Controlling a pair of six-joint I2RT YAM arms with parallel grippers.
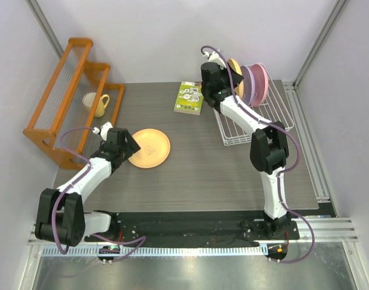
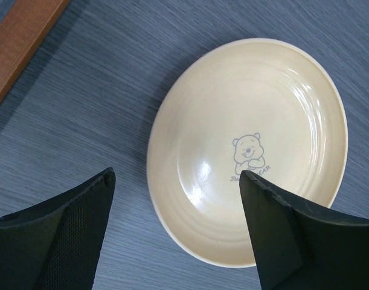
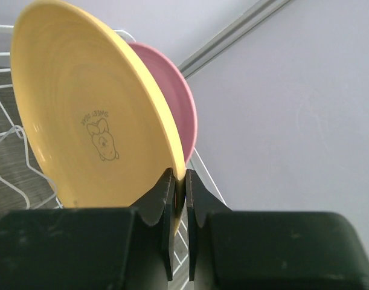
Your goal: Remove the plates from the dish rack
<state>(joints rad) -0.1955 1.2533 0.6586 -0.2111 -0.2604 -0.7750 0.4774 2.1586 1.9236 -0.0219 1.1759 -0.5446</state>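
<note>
A pale orange plate (image 1: 149, 148) lies flat on the table, left of centre. My left gripper (image 1: 130, 147) hovers open over its near rim. In the left wrist view my left gripper (image 2: 177, 181) has its fingers spread either side of that plate's rim, not touching it. The white wire dish rack (image 1: 256, 130) stands at the back right. An orange-yellow plate (image 1: 234, 67), a lilac plate (image 1: 248, 83) and a pink plate (image 1: 261, 81) stand upright in it. My right gripper (image 1: 225, 67) is shut on the orange-yellow plate's rim (image 3: 81, 115). A mauve-pink plate (image 3: 179, 103) stands behind it.
An orange wooden rack (image 1: 63, 96) runs along the left side, with a yellow mug (image 1: 102, 104) and a white item (image 1: 89, 98) in it. A green-white booklet (image 1: 189, 98) lies left of the dish rack. Rack wires (image 3: 9, 151) show under the held plate.
</note>
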